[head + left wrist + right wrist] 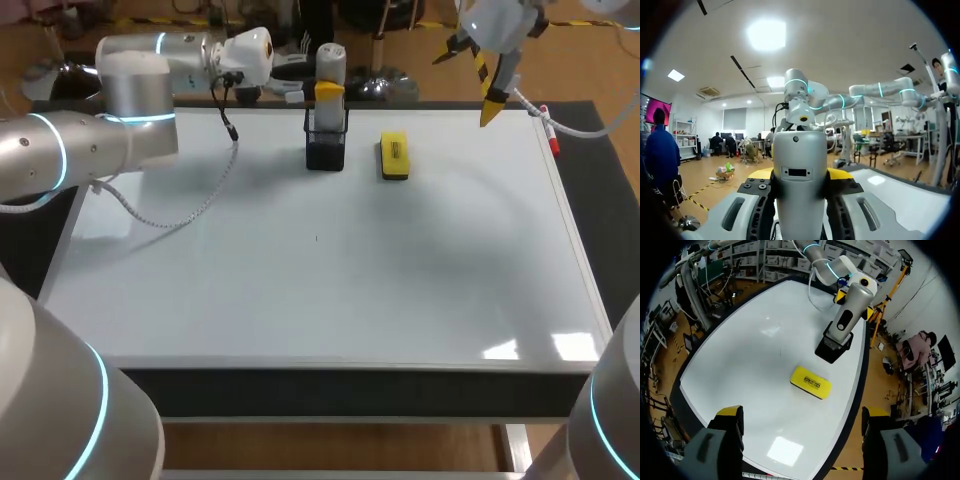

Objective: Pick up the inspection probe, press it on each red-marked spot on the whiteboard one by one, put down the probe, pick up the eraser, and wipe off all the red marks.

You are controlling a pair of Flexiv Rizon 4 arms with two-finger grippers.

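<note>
Left arm (120,95) in brushed silver-grey, fat cylinders ringed with glowing cyan bands. White rounded wrist cap (250,50) at its far end, thin black cable (226,112) hanging off it, pale ribbed cable (186,222) looping nearer. Far right, right arm (500,25) glossy white and bulbous. On the right gripper (801,415), grey slotted fingers capped with bright yellow tips (730,412). Near corners: big pale shoulders (60,410), cyan-striped too.

Looking down on the whiteboard (750,355) past the right gripper (802,412), fingers spread wide, well above the board. Ahead, flat on the board: a yellow eraser (811,382). Just beyond, upright in a black mesh holder (832,347): the grey inspection probe (850,310), clasped from both sides by the left gripper (855,304).
</note>
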